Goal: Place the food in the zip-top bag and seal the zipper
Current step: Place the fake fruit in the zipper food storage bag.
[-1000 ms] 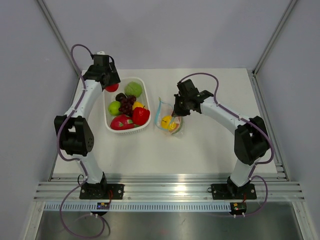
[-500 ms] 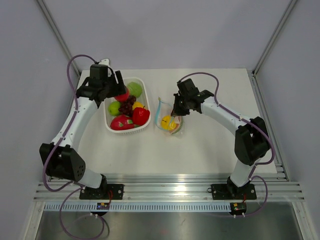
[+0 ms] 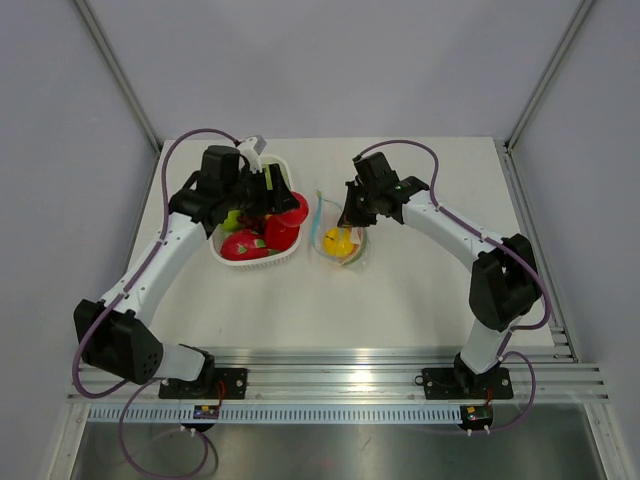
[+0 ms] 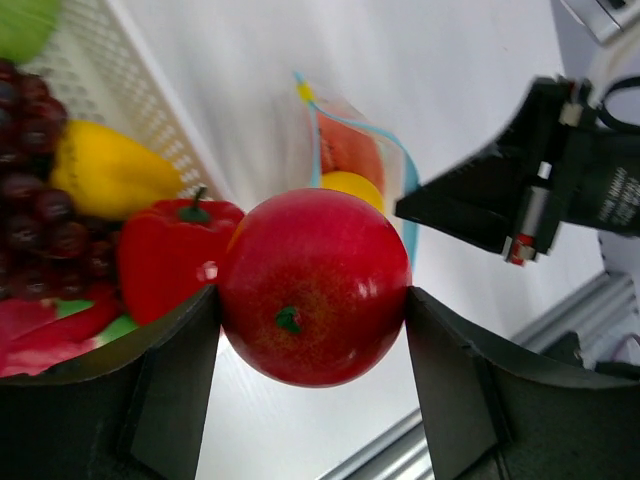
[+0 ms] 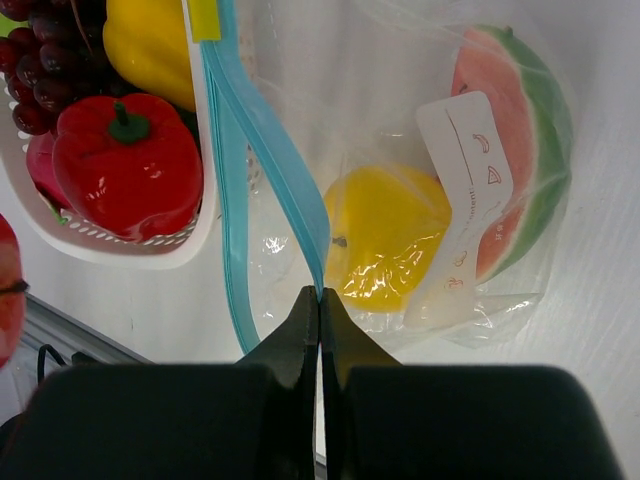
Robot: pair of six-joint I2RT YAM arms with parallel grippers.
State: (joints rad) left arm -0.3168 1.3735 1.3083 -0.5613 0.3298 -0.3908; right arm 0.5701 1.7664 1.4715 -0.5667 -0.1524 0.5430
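The left end effector is shut tight on a red apple, one finger on each side. It holds the apple in the air by the edge of the white basket. Just past the apple lies the zip-top bag, on the surface beside the basket. The right end effector is pinched shut on the blue zipper, and the two sides of the bag's mouth stand apart. A yellow fruit and a watermelon slice are inside the bag. A red pepper, a yellow pepper and dark grapes sit in the basket.
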